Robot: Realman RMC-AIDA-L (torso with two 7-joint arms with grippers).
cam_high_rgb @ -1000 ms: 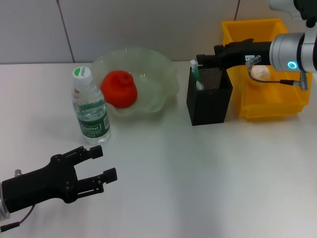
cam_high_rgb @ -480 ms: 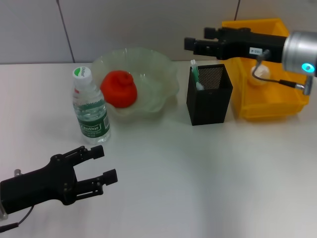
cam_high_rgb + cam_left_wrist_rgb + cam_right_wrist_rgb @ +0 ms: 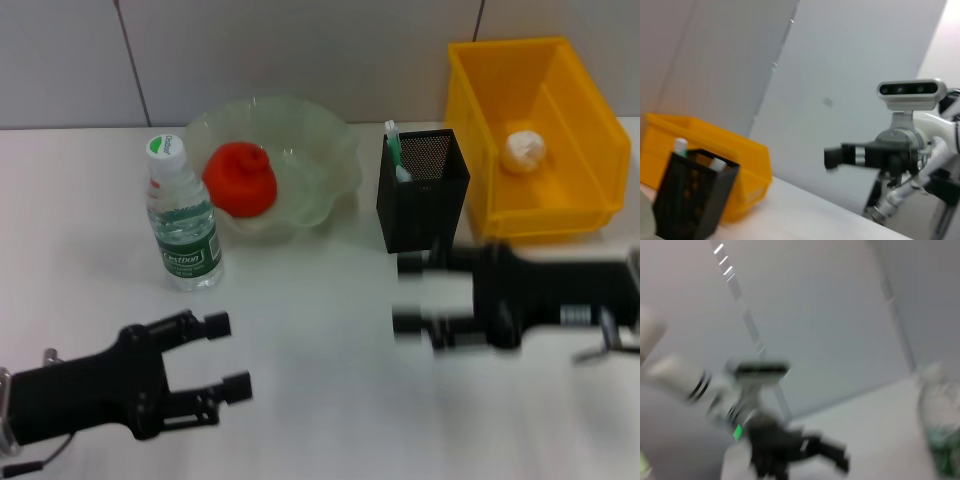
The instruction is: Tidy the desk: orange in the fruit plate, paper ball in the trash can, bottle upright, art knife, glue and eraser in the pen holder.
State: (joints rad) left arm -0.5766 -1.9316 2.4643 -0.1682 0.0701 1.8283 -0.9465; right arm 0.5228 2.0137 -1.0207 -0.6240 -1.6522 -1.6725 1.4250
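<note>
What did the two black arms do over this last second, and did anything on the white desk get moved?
The right end effector swung away from above the black mesh pen holder and the yellow plastic bin, down toward the robot over the white desk; it is open and empty. The left end effector shifted slightly, open. The clear water bottle, red-orange fruit in the pale-green bowl and paper ball stayed put.
</note>
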